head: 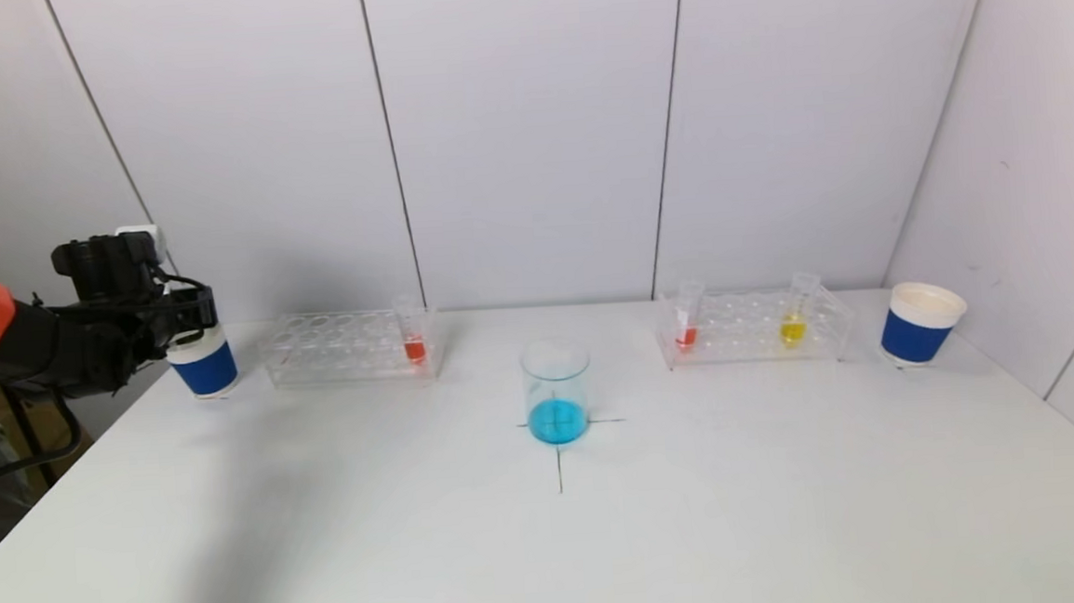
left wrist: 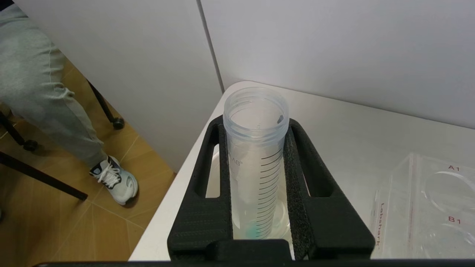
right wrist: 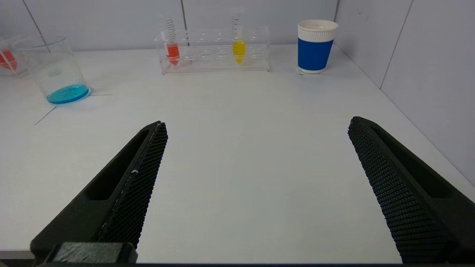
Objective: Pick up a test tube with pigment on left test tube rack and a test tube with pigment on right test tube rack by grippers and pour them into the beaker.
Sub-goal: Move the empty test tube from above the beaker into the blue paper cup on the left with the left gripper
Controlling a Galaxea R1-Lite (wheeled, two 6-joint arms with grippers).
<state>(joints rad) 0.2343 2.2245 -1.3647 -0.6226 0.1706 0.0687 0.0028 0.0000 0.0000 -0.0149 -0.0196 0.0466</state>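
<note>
Nearest you, your right gripper (right wrist: 256, 185) hangs well above the front right part of the table (head: 553, 562), fingers spread wide and grasping nothing; it does not show in the head view, so I judge it parked

At the middle of the table stands the beaker (head: 556, 392) on its cross mark, with a shallow layer of blue liquid in the bottom. That suggests the left-side pour is already done

Farther back, along the rear edge, the left rack (head: 351, 347) has one tube with orange-red pigment (head: 413, 332) at its inner end, and the right rack (head: 751, 326) has a red tube (head: 686, 316) and a yellow tube (head: 794, 312), both upright in their slots, so the right-side pick and pour are left to do

At the far left corner your left gripper (head: 186, 321) is over the left blue cup (head: 204, 364), fingers clenched on a nearly empty tube (left wrist: 256, 159) with only a trace of blue at its tip. It sits upright above the cup's mouth, so you look ready to drop it there. A matching cup (head: 921, 323) waits at the far right corner
</note>
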